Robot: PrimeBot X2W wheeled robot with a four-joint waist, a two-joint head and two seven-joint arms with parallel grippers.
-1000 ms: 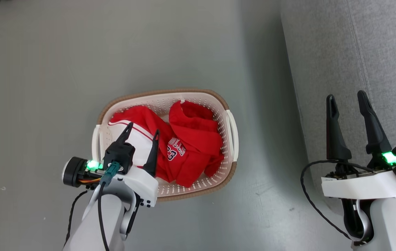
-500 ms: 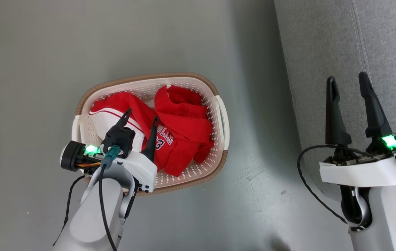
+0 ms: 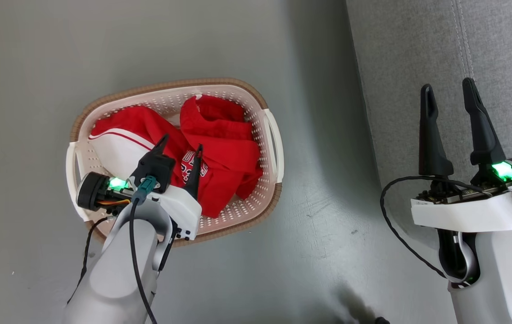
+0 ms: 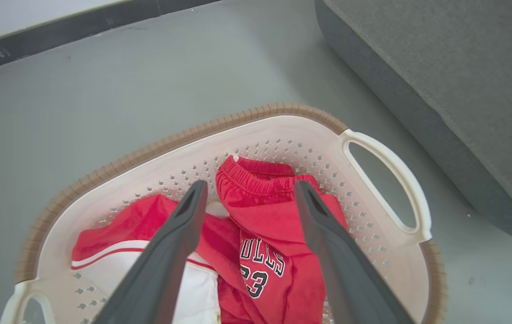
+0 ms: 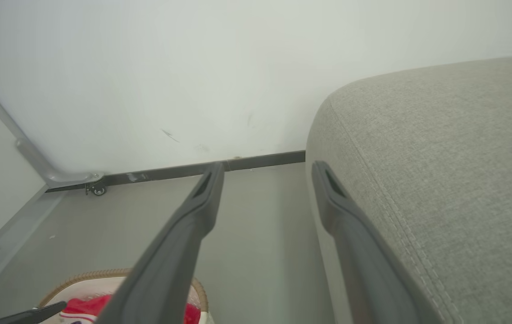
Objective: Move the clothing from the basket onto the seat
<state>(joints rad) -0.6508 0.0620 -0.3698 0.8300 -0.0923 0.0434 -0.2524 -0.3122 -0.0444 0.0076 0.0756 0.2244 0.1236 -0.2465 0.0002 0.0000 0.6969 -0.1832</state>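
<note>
Clothing point(image 3: 219, 153) sits piled inside the basket point(image 3: 170, 85), and all that I can see of it lies within the rim. On my head view the basket stands on the grey floor point(image 3: 35, 54) at about 9 o'clock from centre. The seat point(image 3: 418, 67) takes the 1-to-3 o'clock side, well apart from the basket, with floor between them.

Inside the basket, toward 3 o'clock, is a red piece with an elastic waistband, white lettering and the number 23. Toward 9 o'clock is a red garment with a white panel and a white stripe.

The left gripper point(image 3: 182, 142) hangs over the middle of the pile, its jaws spread wide and holding nothing. On the left wrist view its two fingers point(image 4: 170, 252) frame the waistband and lettering, and I cannot tell whether the tips touch fabric.

The right gripper point(image 3: 447, 85) is at 3 o'clock over the near edge of the seat, jaws open and empty, fingers pointing to 12 o'clock.

The basket's white handle point(image 3: 274, 144) on its 3 o'clock side faces the seat. On the right wrist view a white wall point(image 5: 192, 67) with a dark skirting strip point(image 5: 260, 159) stands beyond the floor.
</note>
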